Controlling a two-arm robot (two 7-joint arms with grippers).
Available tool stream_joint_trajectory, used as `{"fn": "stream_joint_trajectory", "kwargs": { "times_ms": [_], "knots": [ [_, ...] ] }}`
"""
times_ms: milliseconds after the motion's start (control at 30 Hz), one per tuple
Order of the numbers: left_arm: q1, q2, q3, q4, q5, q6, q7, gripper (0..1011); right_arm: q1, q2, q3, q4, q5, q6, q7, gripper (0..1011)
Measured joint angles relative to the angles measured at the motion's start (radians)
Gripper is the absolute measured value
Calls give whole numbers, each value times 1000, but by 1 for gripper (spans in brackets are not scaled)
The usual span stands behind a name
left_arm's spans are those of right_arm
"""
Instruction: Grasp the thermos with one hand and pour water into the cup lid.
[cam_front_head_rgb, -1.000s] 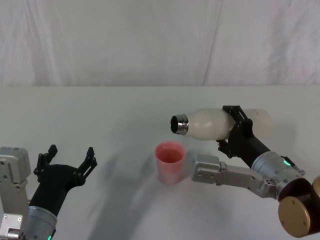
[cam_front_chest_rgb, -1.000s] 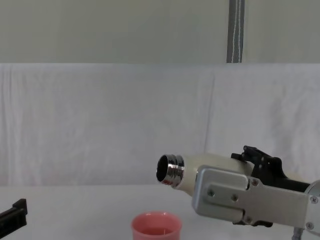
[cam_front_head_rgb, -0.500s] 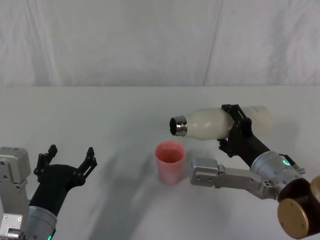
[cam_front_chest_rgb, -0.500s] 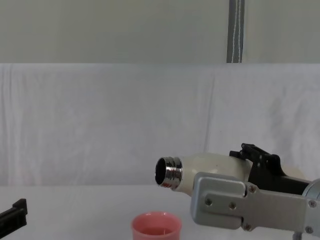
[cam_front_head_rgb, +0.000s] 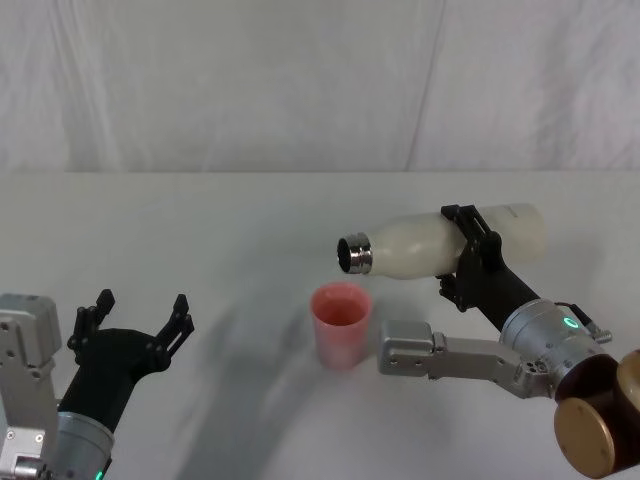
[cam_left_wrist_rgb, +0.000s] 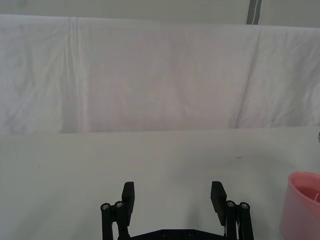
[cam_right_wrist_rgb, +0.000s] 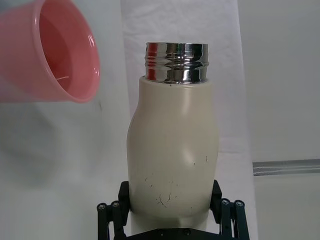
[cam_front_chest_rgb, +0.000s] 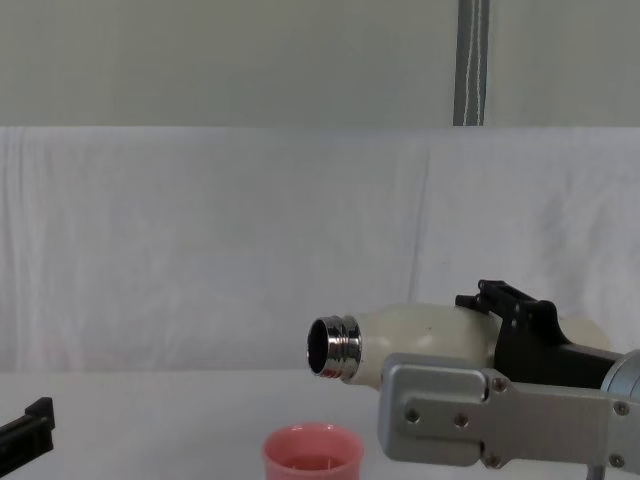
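The pour is in hand: the right gripper (cam_front_head_rgb: 468, 258) is clamped around the smooth cream-white thermos (cam_front_head_rgb: 430, 245), holding it tipped nearly level with its shiny threaded steel neck just above the thick-rimmed salmon-pink cup lid (cam_front_head_rgb: 340, 324) on the desk (cam_front_head_rgb: 230, 220). Next, I judge, comes a steeper tilt with the mouth kept over the rim. The left gripper (cam_front_head_rgb: 135, 325) hovers idle, fingers spread, well apart from the cup lid.

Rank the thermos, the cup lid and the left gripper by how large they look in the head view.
1. thermos, held tilted by the right gripper.
2. left gripper, open at the near left; being nearer the camera inflates it.
3. cup lid, as it looks clearly smaller than the left gripper.
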Motion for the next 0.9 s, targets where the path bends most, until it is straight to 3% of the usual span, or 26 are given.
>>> {"fn": "stream_joint_trajectory", "kwargs": {
  "times_ms": [900],
  "knots": [
    [0, 0, 0, 0, 0, 0, 0, 1001, 16, 11, -21, -6, -30, 0, 14, 955]
  ]
}}
